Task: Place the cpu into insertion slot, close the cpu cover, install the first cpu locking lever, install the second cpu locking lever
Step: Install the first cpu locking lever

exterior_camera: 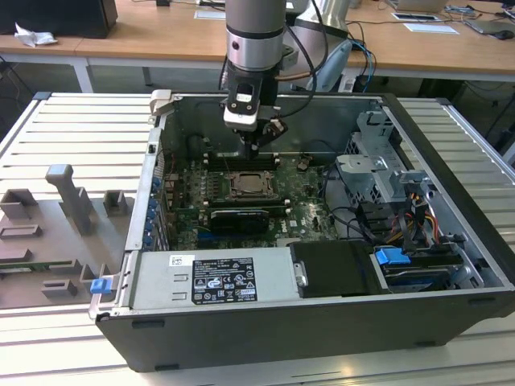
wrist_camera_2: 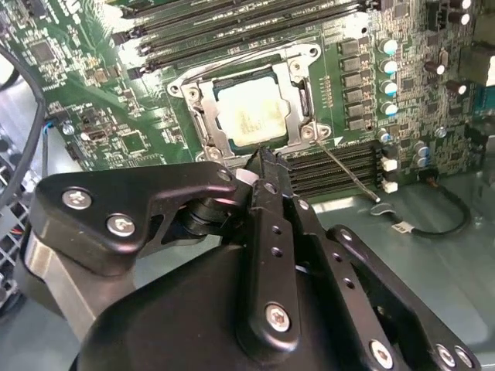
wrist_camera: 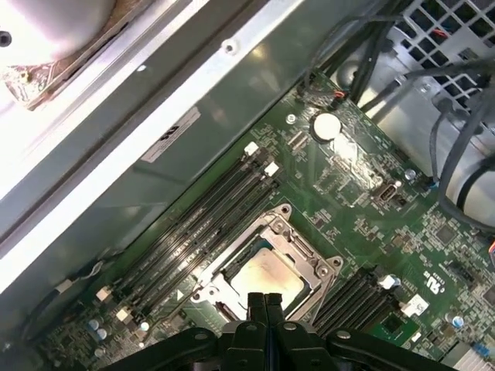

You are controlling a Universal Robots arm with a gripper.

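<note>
The gripper [wrist_camera_2: 259, 158] is done all in matte black, with chunky linkage plates held by silver screws [wrist_camera_2: 77, 199]. Just above the gripper a small white box [exterior_camera: 241, 104] is bolted on. Higher up, a silver-grey arm tube [exterior_camera: 253, 32] is seen, with dark cables [exterior_camera: 302, 74] looped beside it.

- Work surface: pale slatted metal table [exterior_camera: 72, 129], ribs running across the exterior view, evenly lit.
- On it, at the exterior view's left: grey moulded fixture blocks [exterior_camera: 72, 197], with a small blue clip [exterior_camera: 100, 285] near them.
- Behind: long wooden desks [exterior_camera: 161, 40] on white legs [exterior_camera: 83, 76].
- Desk tops carry loose papers [exterior_camera: 432, 27], a black box [exterior_camera: 60, 16], a crumpled white scrap [exterior_camera: 32, 35].
</note>
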